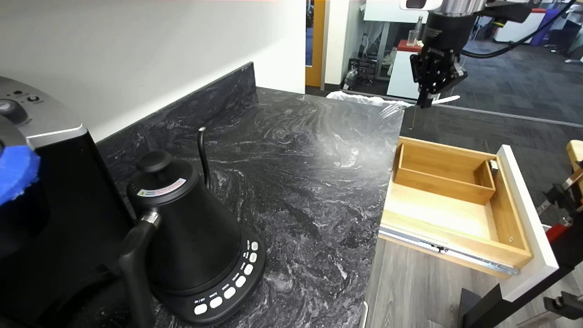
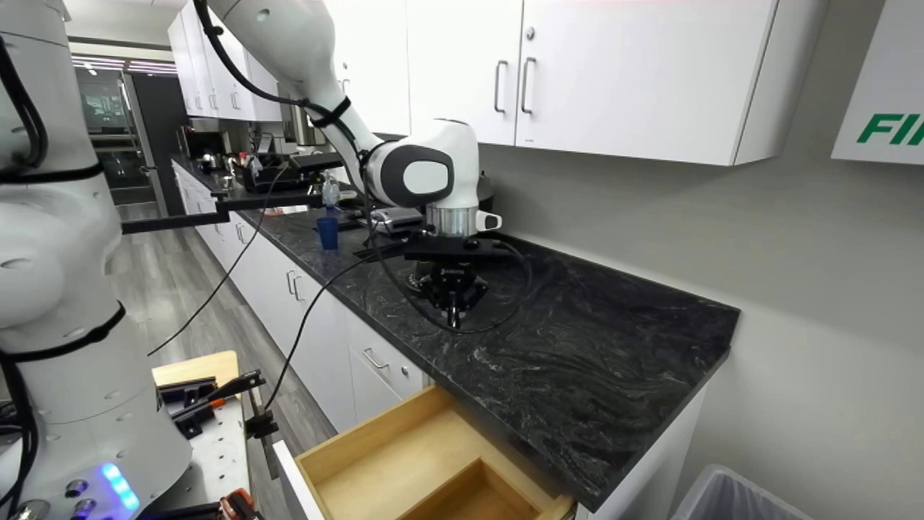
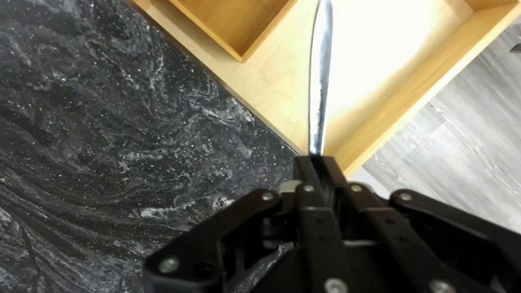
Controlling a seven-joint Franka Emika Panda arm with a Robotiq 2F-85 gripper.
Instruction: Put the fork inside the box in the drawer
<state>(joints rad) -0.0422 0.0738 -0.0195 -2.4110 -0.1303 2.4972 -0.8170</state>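
Observation:
The silver fork (image 1: 391, 109) is held in the air, roughly level, in my gripper (image 1: 424, 102), which is shut on its middle. In the wrist view the fork's handle (image 3: 320, 77) sticks out from the closed fingertips (image 3: 318, 158) over the drawer floor. The tines are hidden there. In an exterior view my gripper (image 2: 453, 318) shows above the counter, and the fork cannot be made out. The drawer (image 1: 442, 216) is pulled open, also seen in an exterior view (image 2: 390, 451). The light-wood box (image 1: 444, 186) lies inside it at one side. It also shows in the wrist view (image 3: 266, 33).
The dark marble counter (image 1: 291, 182) adjoins the open drawer and stands higher than it. A black kettle (image 1: 191, 237) stands on the counter. The drawer's white front (image 1: 528, 223) faces the robot's base stand. A cable (image 2: 498, 328) loops around the gripper.

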